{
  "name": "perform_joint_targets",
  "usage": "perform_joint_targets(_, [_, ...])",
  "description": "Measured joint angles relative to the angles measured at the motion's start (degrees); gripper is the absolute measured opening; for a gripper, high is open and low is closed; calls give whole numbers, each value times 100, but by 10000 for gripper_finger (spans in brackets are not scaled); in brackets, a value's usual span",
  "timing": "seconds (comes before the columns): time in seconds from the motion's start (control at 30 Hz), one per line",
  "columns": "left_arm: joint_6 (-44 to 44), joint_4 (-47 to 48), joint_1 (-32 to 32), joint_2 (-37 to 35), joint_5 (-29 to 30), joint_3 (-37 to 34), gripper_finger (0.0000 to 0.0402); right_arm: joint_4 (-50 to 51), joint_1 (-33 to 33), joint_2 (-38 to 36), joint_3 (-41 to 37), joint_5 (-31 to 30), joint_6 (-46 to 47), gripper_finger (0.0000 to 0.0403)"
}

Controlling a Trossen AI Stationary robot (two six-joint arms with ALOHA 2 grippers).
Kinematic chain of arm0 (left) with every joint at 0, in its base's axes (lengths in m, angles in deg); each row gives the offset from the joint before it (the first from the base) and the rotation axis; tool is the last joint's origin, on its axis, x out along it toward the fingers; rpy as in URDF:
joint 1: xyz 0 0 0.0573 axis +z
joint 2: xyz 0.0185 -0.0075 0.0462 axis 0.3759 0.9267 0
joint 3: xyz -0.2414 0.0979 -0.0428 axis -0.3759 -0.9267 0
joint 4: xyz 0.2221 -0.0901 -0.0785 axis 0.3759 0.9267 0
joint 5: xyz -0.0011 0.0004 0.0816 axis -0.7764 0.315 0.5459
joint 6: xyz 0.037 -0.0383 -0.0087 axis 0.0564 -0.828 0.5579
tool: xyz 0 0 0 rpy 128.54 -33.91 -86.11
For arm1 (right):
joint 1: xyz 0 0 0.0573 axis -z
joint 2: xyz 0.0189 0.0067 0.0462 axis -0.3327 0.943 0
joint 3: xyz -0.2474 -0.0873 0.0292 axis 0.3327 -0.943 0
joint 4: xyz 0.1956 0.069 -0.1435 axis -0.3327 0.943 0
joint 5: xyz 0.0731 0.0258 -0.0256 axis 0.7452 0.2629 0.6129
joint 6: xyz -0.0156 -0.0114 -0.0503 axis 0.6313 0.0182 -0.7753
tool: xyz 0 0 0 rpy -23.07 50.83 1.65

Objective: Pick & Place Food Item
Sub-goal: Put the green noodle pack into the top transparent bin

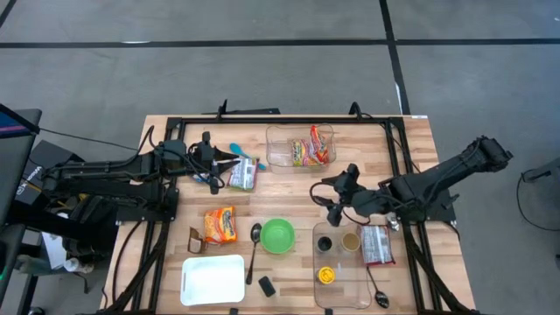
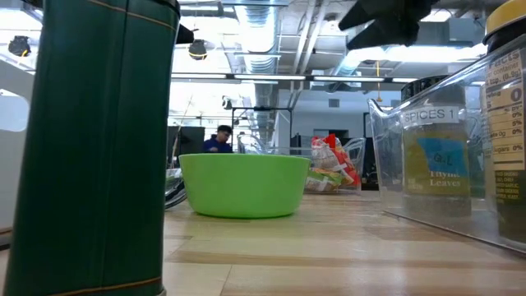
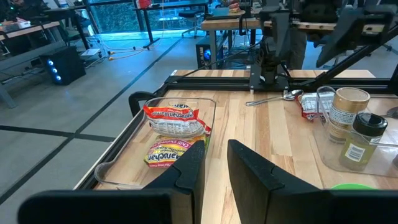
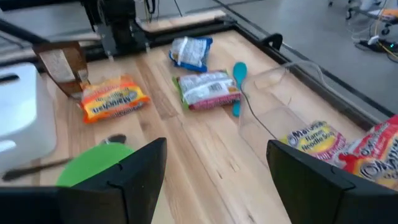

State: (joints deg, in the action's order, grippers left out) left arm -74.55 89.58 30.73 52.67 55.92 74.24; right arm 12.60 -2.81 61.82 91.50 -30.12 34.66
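High view puts two ramen noodle packets [image 1: 311, 147] inside a clear bin [image 1: 278, 149] at the far middle of the table [image 1: 411, 149]; I use this bin as the landmark. Left of the bin lies a green-and-white food packet [image 1: 243, 175], with a teal spoon [image 1: 246, 156] between it and the bin. The left gripper [image 1: 217, 168] hovers just left of that packet; its fingers [image 3: 249, 168] stand close together with a narrow gap, and nothing shows between them in the left wrist view, though that view is tight, so I cannot be sure. Nearer than the bin, and to its left, an orange noodle packet [image 1: 220, 224] lies flat. Straight in front of the bin sits a green bowl [image 1: 278, 235], a dark spoon [image 1: 255, 238] touching its left side. The right gripper [image 1: 332, 199] hangs just in front of the bin's right end, its fingers [image 4: 134, 174] spread wide apart and empty. Farther front and right of the bin, a second clear tray [image 1: 360, 284] holds spice jars [image 1: 351, 241]. A white bin stands at the near left.
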Motion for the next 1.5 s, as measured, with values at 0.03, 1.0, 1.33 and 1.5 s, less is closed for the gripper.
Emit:
perform_joint_targets(0.03, [-2,0,0,0,0,0,62,92,-1,2,0,44,2,270])
perform_joint_targets(1.0, [0,-886,0,1,0,0,62,2000,38,7,0,14,1170,270])
perform_joint_targets(1.33, [-114,-963,0,1,-1,4,62,2011,291,7,0,29,1194,270])
perform_joint_targets(1.5, [-149,298,-1,166,-1,5,62,2010,298,7,0,27,1170,270])
